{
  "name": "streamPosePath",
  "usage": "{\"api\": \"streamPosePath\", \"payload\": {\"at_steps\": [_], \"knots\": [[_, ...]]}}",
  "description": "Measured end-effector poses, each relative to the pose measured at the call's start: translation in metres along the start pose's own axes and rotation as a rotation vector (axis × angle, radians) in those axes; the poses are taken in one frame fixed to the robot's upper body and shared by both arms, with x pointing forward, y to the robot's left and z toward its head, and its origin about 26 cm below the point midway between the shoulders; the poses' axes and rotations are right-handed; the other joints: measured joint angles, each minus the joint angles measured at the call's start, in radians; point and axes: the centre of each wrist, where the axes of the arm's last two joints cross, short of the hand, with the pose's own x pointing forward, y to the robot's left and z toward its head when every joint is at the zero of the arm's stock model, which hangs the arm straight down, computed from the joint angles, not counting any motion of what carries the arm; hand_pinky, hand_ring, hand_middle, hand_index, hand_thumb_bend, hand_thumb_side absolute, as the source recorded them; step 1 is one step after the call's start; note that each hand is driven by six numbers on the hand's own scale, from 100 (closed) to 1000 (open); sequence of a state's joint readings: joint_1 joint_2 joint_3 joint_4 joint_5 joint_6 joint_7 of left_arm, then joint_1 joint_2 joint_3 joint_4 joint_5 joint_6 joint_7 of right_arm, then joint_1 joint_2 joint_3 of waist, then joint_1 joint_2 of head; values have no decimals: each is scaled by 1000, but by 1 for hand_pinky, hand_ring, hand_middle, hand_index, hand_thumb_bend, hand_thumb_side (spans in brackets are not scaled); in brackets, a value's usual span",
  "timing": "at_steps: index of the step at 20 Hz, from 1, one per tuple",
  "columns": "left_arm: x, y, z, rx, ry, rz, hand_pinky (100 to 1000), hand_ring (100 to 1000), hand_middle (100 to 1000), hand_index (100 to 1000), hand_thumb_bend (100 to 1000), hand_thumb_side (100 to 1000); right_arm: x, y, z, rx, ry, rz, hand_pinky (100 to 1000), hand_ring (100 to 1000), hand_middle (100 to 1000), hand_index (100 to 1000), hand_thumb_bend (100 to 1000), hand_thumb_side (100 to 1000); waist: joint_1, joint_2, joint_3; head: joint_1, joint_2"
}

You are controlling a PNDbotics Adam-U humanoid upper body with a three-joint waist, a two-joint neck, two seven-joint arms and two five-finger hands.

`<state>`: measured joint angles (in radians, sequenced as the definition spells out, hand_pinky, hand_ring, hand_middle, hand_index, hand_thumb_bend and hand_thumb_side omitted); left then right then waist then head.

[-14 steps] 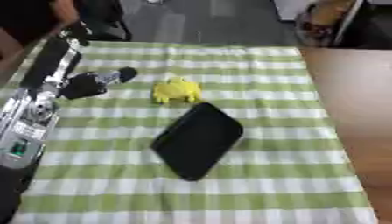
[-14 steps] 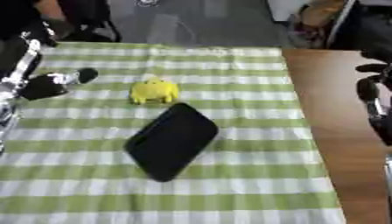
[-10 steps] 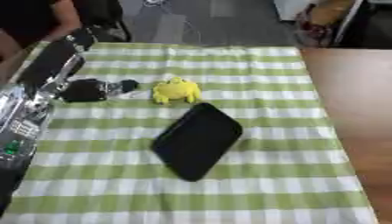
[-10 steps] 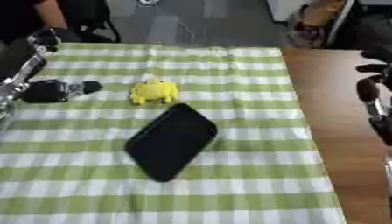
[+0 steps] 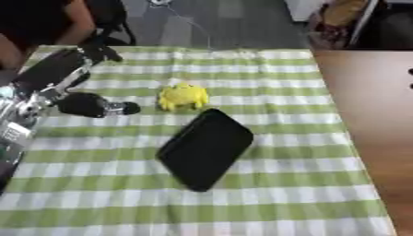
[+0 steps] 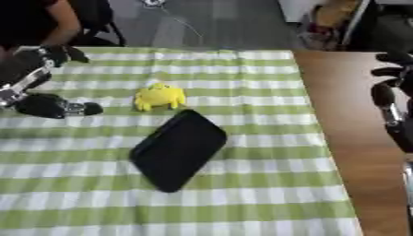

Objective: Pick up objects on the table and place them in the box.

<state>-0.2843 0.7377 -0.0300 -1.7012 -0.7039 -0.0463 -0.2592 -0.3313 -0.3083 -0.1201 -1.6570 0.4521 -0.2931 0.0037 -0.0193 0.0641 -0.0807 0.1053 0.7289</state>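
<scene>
— Robot hand on our left (image 5: 80,103) hovers at nine o'clock above the cloth, dark and bunched beside the arm; we cannot tell whether its fingers are curled or straight, and we see nothing in it. One fingertip pokes out toward three o'clock, near the yellow toy (image 5: 183,96) but apart from it.

— And the toy?

— It lies toward twelve o'clock on the green checked cloth (image 5: 282,138). We judge it light and soft, so a pinch across its rounded body should do. Just below it, at the centre, lies the flat black case (image 5: 206,148), tilted. We judge that stiffer and smooth, likely to slip; best taken across its narrow width at one edge.

— What of the right side?

— Our right robot hand (image 6: 391,99) shows at three o'clock in the right eye view, cut off by the edge; its fingers look relaxed and hold nothing. No box shows in either view.
</scene>
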Motion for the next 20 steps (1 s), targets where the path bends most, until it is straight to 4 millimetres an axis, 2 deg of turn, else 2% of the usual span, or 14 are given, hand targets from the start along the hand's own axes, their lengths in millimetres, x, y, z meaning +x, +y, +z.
{"api": "streamPosePath", "payload": {"at_steps": [5,11,14,20], "knots": [[-2,11,-11,-28,4,28,678,758,810,858,950,775,0,0,0,3,0,1,581,703,786,936,630,1000,4,-3,-2,0,-2],[-12,20,-47,-94,60,56,703,761,807,844,968,728,-1,1,3,16,6,0,580,702,786,935,633,1000,6,-9,-3,0,-2],[-20,9,-66,-149,111,62,696,753,803,844,976,705,-2,3,3,25,6,-2,581,703,786,935,634,1000,6,-9,-3,0,-3],[-26,-33,-94,-239,181,97,692,745,799,841,999,672,-2,3,3,32,8,-3,581,703,786,935,635,1000,3,-9,-3,1,-4]]}}
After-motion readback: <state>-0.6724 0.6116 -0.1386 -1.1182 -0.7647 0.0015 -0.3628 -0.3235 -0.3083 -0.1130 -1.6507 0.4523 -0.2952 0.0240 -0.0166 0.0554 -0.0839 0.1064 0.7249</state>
